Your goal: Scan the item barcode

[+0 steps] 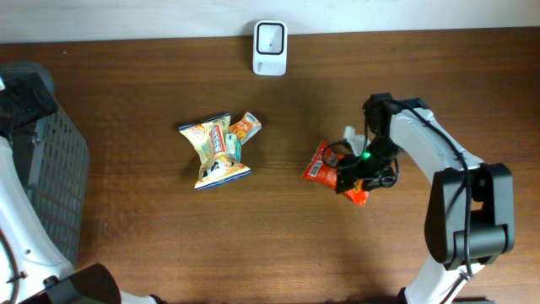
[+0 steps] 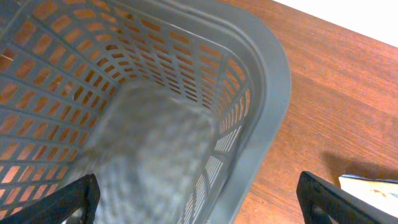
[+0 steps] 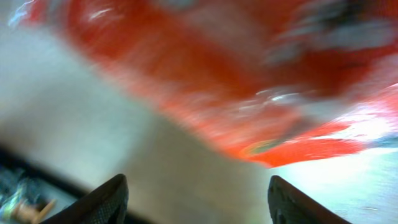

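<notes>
Here we are hovering our left gripper (image 2: 196, 186), jaws spread wide, over the grey basket (image 2: 273, 93), while our right gripper (image 1: 359, 173) is sitting at the red packet (image 1: 321, 165), its grip impossible to tell.

A dark wood-grain table (image 1: 278, 245) fills the view — a pale strip (image 1: 126, 17) runs beyond its far edge.

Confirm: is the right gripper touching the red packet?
Cannot tell. Overhead, the right gripper overlaps the edge of the red packet, hiding any contact; the right wrist view is too blurred to show contact or a gap.
</notes>
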Available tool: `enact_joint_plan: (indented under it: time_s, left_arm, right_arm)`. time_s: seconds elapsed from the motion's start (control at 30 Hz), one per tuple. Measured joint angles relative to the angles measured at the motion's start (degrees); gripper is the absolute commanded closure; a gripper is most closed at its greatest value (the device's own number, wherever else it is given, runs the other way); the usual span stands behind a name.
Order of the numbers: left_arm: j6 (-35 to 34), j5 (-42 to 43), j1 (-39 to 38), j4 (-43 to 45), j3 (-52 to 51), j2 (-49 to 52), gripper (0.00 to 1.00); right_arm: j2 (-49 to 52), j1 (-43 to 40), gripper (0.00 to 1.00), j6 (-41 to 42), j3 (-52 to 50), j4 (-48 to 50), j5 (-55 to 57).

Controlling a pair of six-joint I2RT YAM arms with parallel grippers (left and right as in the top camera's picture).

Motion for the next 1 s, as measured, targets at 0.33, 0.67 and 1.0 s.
enact_joint_plan:
  time_s: [0.33,0.67,1.0]
  left_arm:
    - [0.0,0.0,0.0,0.0,0.0,0.0,0.01]
    - [0.0,0.0,0.0,0.0,0.0,0.0,0.01]
    - [0.0,0.0,0.0,0.0,0.0,0.0,0.01]
  right_arm:
    - [0.1,2.0,0.20,-6.1,9.2,14.5,-1.7]
    - [3.8,13.7,0.75,-5.8,8.6,10.8,1.1]
    - [3.8,15.0,0.90,-5.5,5.7,7.0,2.0]
